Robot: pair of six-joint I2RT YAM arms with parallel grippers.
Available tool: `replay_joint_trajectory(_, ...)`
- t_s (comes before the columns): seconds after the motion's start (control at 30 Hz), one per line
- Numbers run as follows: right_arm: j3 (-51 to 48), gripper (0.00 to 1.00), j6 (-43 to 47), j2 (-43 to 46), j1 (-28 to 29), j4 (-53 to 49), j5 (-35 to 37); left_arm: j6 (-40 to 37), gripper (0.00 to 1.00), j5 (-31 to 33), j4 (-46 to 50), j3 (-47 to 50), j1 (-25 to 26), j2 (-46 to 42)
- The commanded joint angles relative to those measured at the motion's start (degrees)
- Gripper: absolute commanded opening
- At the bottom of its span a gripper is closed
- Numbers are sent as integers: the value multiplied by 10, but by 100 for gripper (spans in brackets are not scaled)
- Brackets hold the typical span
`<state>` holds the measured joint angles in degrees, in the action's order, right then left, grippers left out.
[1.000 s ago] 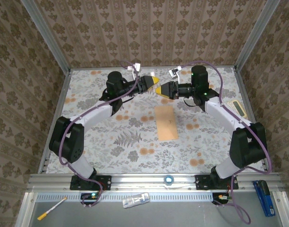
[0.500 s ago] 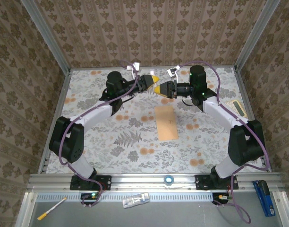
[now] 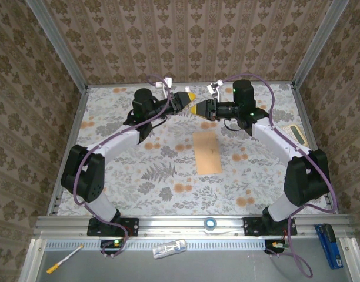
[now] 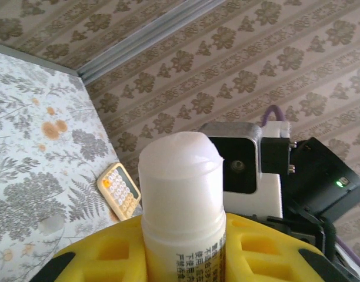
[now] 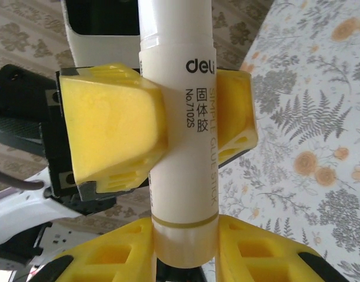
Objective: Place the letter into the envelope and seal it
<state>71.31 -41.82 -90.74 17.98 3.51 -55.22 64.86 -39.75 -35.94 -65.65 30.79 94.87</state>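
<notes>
the two hands meet above the far middle of the worktop (image 3: pixel 139 176), tip to tip, with a glue stick (image 5: pixel 181 117) between them. the left hand (image 3: pixel 190 98) is narrow and clamped on the stick: in the right wrist view its yellow fingers (image 5: pixel 112 135) press the white barrel from both sides, just beside the printed "deli" label. in the left wrist view the stick's pale rounded end stands up from between that hand's own yellow pads.

the right hand (image 3: pixel 199 109) is narrow too. its yellow fingers sit against both sides of the stick's lower end, below the thin tan ring around the barrel, so it grips the same glue stick from the other end.

the envelope (image 3: pixel 207 151) lies flat on the flowered cloth near the middle of the worktop, nearer the arm bases than the two hands and apart from them. its long sides run from near to far, and nothing touches it.

a pale yellow calculator (image 3: pixel 295 134) rests at the right edge of the worktop, well apart from the envelope.
</notes>
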Motion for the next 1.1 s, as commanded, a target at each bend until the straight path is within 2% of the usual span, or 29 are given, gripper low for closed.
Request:
replay_joint_trajectory(0.0,26,27,42,13,22,-59,67,-29,4,24,32,-7,24,-20)
replay_joint_trajectory(0.33,62,26,116,17,69,-178,209,-33,3,110,118,-25,60,-29)
replay_joint_trajectory(0.77,61,27,159,19,138,-229,379,-7,0,170,159,-27,76,-37)
replay_joint_trajectory(0.93,55,28,150,22,142,-227,387,-6,0,169,158,-25,76,-38)
replay_joint_trajectory(1.07,59,32,146,31,126,-235,351,-8,0,161,157,-25,73,-39)
